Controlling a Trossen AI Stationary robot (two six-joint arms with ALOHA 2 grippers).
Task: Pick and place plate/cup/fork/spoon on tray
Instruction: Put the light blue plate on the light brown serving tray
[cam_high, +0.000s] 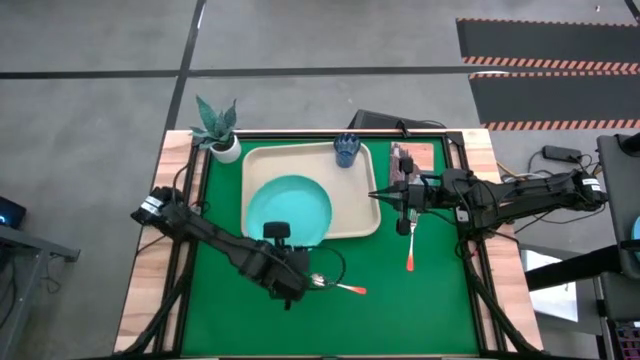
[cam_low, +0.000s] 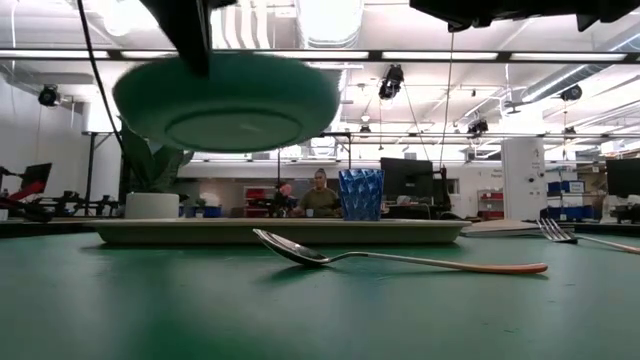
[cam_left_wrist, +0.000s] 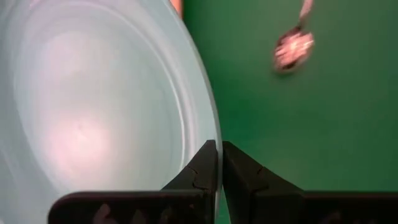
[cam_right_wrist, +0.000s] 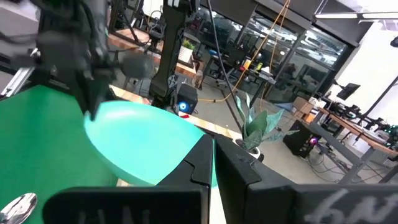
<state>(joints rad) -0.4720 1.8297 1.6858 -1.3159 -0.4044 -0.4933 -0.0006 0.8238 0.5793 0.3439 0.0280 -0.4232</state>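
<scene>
Above the tray (cam_high: 365, 222), plate (cam_high: 289, 210) pinched at its rim by left gripper (cam_high: 277, 234), underside in plain view.

Light comes from ceiling strip lamps, seen glaring white along the top of the low view, and it falls evenly, so shadows on the table stay soft. In that view the plate (cam_low: 226, 100) hanging overhead is out of focus, while the spoon (cam_low: 400, 260) lies sharp. Past the left gripper (cam_left_wrist: 219, 163), the plate's surface carries pale washed-out glare and the spoon's bowl beyond its fingertips is smeared. The right wrist view blurs at its edges.
</scene>
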